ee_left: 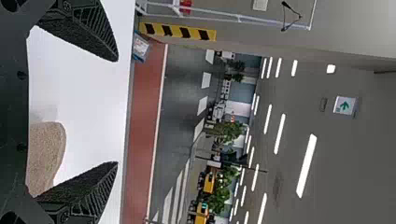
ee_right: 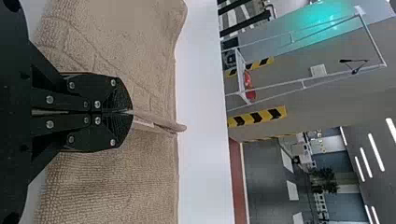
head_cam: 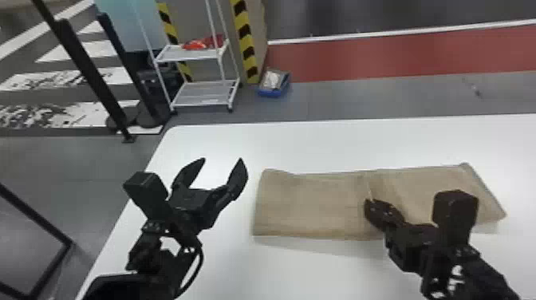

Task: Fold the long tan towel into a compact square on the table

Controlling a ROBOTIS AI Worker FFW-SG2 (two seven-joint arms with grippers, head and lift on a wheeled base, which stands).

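Note:
The tan towel (head_cam: 311, 203) lies lengthwise from left to right on the white table, with a ridge across its middle and its right end slanted. Left of it, my left gripper (head_cam: 222, 160) is spread open with nothing between its fingers. My right gripper (head_cam: 370, 202) is over the towel's middle. In the left wrist view, the left gripper (ee_left: 116, 112) has its fingers wide apart, a rounded part of the towel (ee_left: 45, 154) beyond. The right wrist view has the right gripper (ee_right: 130, 112) shut on a thin raised fold of the towel (ee_right: 112, 186), cloth spreading on both sides.
The white table (head_cam: 303, 145) extends behind and in front of the towel, its left edge running under the left arm. On the floor beyond stand a white wire cart (head_cam: 203, 95), a blue bin (head_cam: 274, 83) and black posts (head_cam: 85, 72).

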